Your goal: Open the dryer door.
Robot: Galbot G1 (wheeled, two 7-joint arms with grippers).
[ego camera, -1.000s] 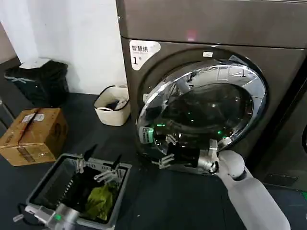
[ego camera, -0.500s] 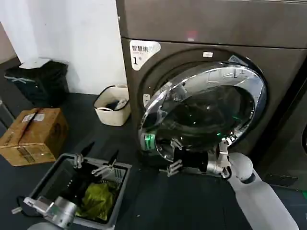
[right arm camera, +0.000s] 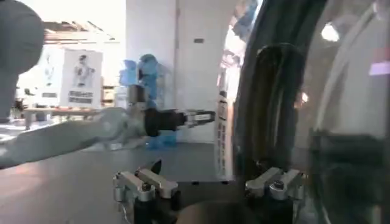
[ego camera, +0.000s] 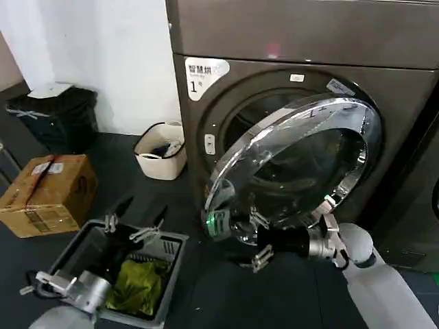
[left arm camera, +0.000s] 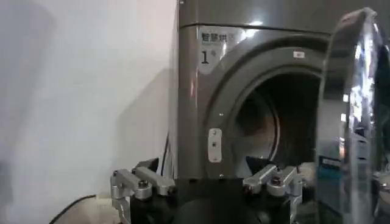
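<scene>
The dryer is dark bronze-grey with a white "1" label. Its dryer door, a chrome ring around dark glass, stands swung partly out, baring the dark drum opening. My right gripper is open at the door's lower rim, one finger close against the chrome edge and nothing clamped. In the right wrist view the door stands beside the open right gripper. My left gripper hangs open above a grey basket, apart from the dryer. In the left wrist view the door is seen edge-on.
A grey basket holding green cloth sits on the dark floor at lower left. A cardboard box, a black bin and a white basket stand along the left wall.
The dryer door has swung farther out from the dryer, uncovering more of the drum opening. My right gripper moved right and lower with the door's rim. The left arm shifted slightly.
</scene>
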